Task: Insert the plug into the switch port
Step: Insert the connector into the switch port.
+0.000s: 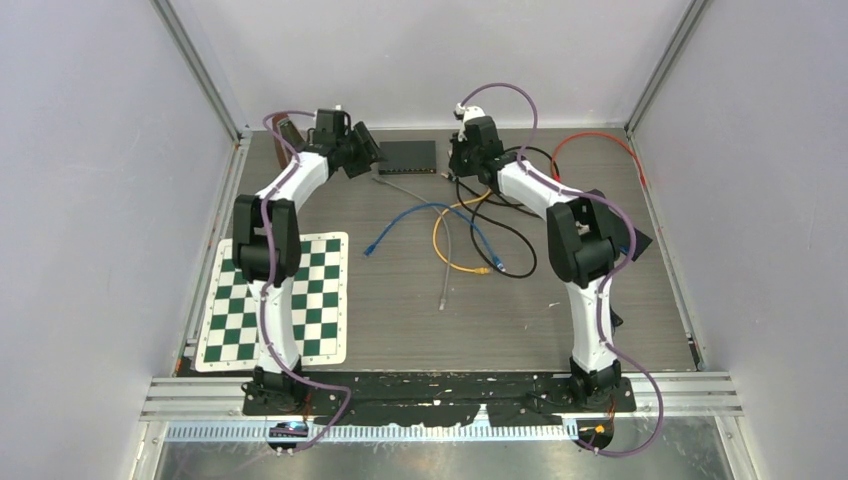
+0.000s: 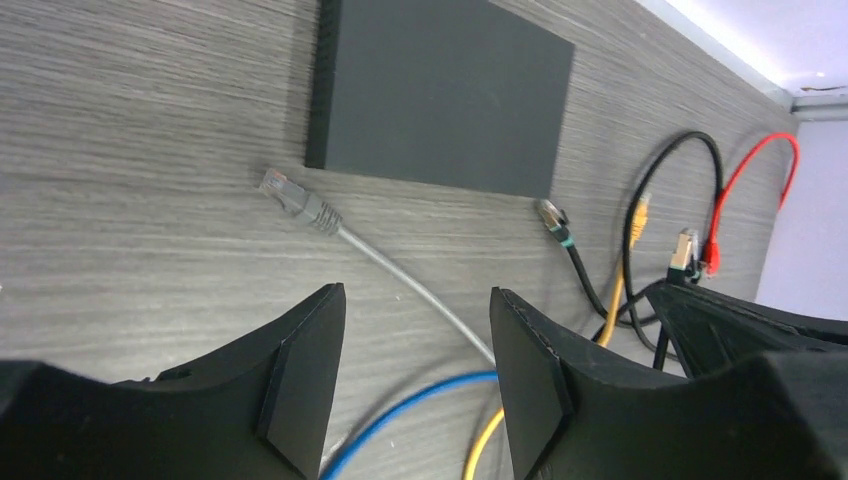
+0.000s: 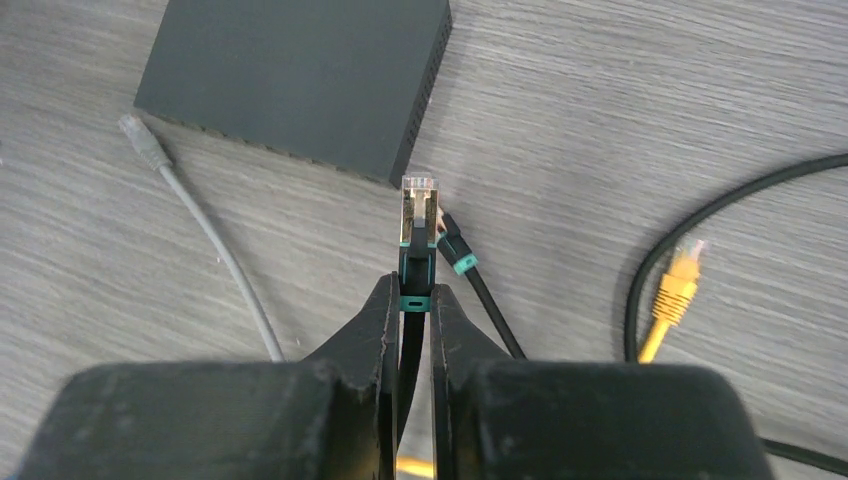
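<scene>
The right gripper (image 3: pixel 410 298), pinching the plug (image 3: pixel 418 203) tightly just beside the switch (image 3: pixel 290 75), had to square it to the near face first, while the left gripper (image 2: pixel 415 300) stood with its jaws partly apart, holding nothing.

switch (image 3: pixel 290 80): matt dark casing | table (image 3: pixel 620 120): grey wood-grain, matt | plug (image 3: pixel 418 215): shiny metal, clear tip
</scene>
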`<action>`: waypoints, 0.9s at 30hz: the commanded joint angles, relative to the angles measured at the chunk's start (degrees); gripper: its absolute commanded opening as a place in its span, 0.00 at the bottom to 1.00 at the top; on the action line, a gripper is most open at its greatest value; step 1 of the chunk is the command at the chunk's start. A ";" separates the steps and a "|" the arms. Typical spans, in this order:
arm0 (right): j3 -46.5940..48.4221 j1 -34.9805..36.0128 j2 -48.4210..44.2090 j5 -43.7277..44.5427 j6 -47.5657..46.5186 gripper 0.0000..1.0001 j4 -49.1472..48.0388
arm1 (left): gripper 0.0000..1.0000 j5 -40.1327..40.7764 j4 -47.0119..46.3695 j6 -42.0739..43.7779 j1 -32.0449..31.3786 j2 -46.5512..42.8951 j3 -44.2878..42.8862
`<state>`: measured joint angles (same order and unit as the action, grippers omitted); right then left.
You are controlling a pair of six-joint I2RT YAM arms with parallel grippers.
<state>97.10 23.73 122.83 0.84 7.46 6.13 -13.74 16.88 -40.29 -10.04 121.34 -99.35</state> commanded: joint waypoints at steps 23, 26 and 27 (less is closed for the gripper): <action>27.91 -4.48 23.01 -7.83 25.47 0.05 5.17 | 0.56 1.82 -11.88 -12.35 1.69 18.65 -16.25; 30.26 -4.51 25.11 -8.66 27.48 0.05 5.74 | 0.56 2.53 -12.53 -11.97 1.63 19.13 -16.47; 30.61 -4.46 25.60 -8.93 27.98 0.05 5.69 | 0.56 1.98 -12.65 -12.42 1.60 19.52 -16.79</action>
<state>123.61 19.14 146.56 -6.81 31.38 11.57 -11.88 8.78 -52.27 -8.82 140.33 -114.56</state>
